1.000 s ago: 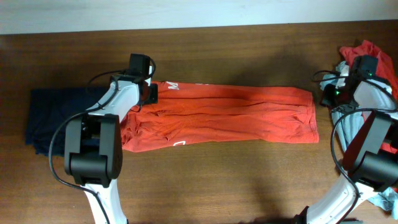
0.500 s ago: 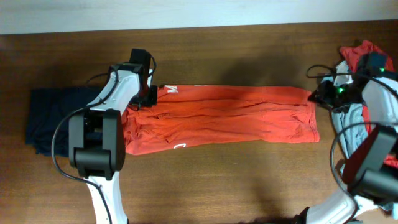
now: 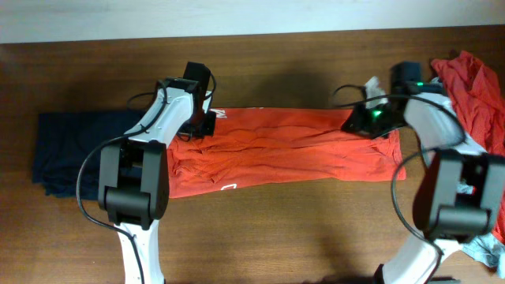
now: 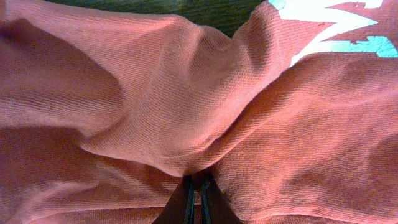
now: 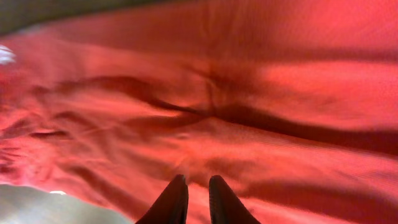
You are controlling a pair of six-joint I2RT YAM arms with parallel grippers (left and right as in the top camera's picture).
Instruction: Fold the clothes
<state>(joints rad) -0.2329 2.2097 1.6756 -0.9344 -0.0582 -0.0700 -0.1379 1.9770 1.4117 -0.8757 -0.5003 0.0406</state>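
The orange-red T-shirt (image 3: 292, 154) lies stretched left to right across the middle of the table, wrinkled, with a bit of white print (image 3: 229, 186) near its front left. At the shirt's upper left corner, my left gripper (image 3: 207, 126) is shut, and the left wrist view shows a fold of orange-red cloth (image 4: 186, 124) pinched at the tips of that gripper (image 4: 196, 180). My right gripper (image 3: 355, 122) moves above the upper right part of the shirt. In the right wrist view its jaws (image 5: 198, 182) stand nearly together, above the bunched red cloth (image 5: 249, 93).
A navy shirt (image 3: 63, 154) lies flat at the left end of the table. A red shirt (image 3: 473, 87) is heaped at the far right, with grey-blue cloth (image 3: 485, 248) below it at the right edge. Bare wood (image 3: 284, 237) shows in front of the shirt.
Both grippers moved inward along the shirt's upper edge, the right one from the pile at the right to above the shirt. Both jaws closed further, and the cloth wrinkled.
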